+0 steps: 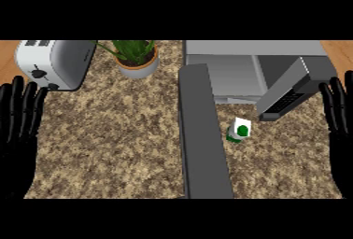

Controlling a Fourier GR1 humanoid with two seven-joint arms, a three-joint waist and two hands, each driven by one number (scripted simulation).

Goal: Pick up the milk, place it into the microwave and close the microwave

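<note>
You've done nothing yet; the milk (239, 130) sits on the counter (124, 140) before the open microwave (234, 70); your left hand (19, 116) and right hand (339, 112) hold nothing, fingers straight.

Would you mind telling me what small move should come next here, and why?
Probably the right hand should move in and down toward the milk. The carton stands untouched on the counter in front of the open microwave, and both hands, the left hand included, rest open at the edges.
</note>
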